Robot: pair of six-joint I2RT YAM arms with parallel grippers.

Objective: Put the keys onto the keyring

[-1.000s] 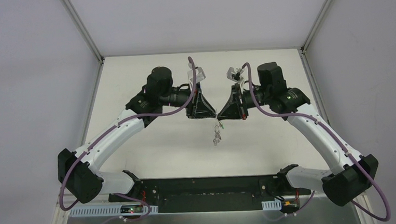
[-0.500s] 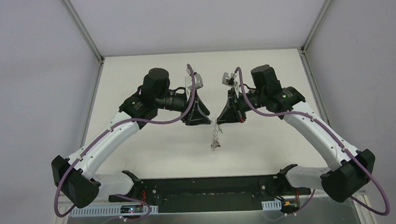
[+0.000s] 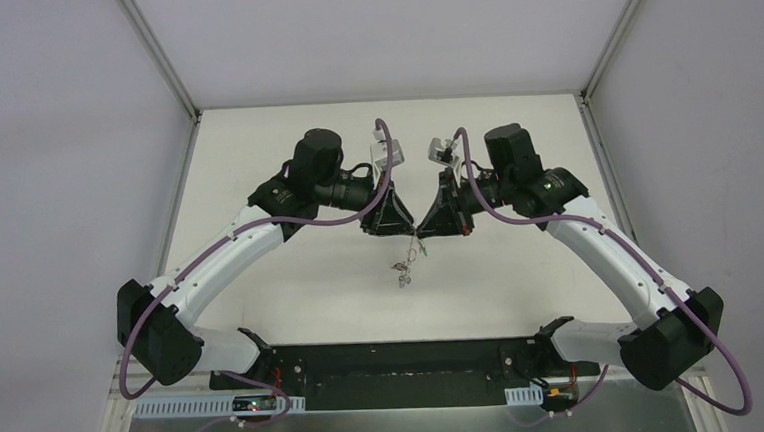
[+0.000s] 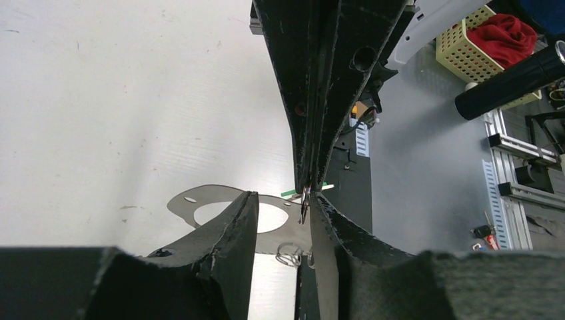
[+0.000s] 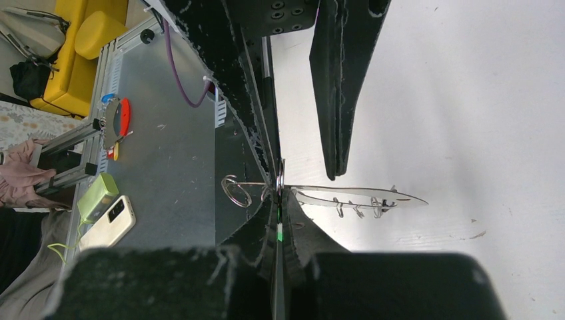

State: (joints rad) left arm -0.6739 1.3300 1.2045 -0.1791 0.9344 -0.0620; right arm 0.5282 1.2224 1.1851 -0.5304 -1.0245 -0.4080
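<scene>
Above the middle of the table my two grippers meet tip to tip. My right gripper (image 3: 422, 231) (image 5: 279, 195) is shut on the key (image 5: 280, 233), whose green head shows as a sliver between its pads. The thin wire keyring (image 3: 404, 265) (image 5: 237, 191) dangles from that gripper's tip, above the table. In the left wrist view the key's green edge (image 4: 290, 193) pokes out beside the right gripper's tip. My left gripper (image 3: 408, 228) (image 4: 283, 199) is open, its fingers (image 4: 233, 227) apart on either side of that tip. Wire loops of the keyring (image 4: 291, 254) hang below them.
The black base plate (image 3: 387, 361) and a metal shelf run along the near edge. White walls enclose the table on the left, right and far sides. Off the table lie a yellow basket with red cloth (image 4: 493, 40) and a phone (image 5: 110, 220).
The left gripper drew back from the right gripper's tip and opened wider, then came back to it. The right gripper shifted slightly left, still shut. The dangling keyring swung a little left.
</scene>
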